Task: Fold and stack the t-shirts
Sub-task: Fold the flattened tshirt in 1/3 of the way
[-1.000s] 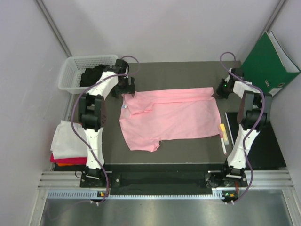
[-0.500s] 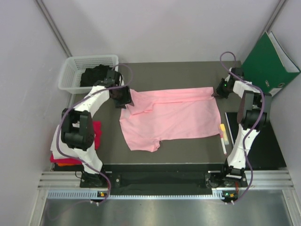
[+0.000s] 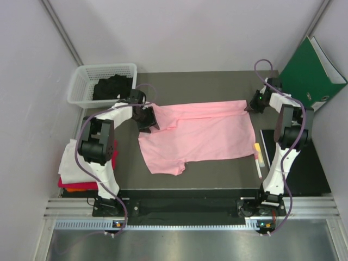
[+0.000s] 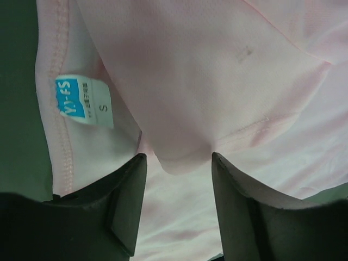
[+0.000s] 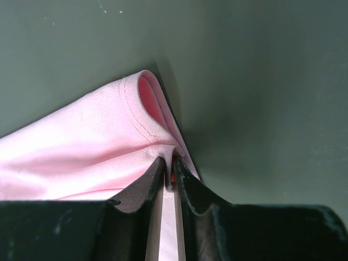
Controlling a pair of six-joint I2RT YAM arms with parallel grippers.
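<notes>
At the near left, a white t-shirt (image 3: 72, 161) tops a folded pile (image 3: 79, 185); mid-bench (image 3: 217, 87) the pink t-shirt (image 3: 206, 136) lies spread out; the left hand (image 4: 178, 161), roughly half open, straddles a fold beside its neck label (image 4: 84, 101); the right hand (image 5: 168, 163) is clamped tight on the far-right hem corner; farthest, 1 black t-shirt (image 3: 111, 87) sits in the basket (image 3: 81, 75).

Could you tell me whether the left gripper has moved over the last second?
Yes. The left gripper has moved away from the white basket, toward the near edge, onto the collar of the pink t-shirt.
</notes>
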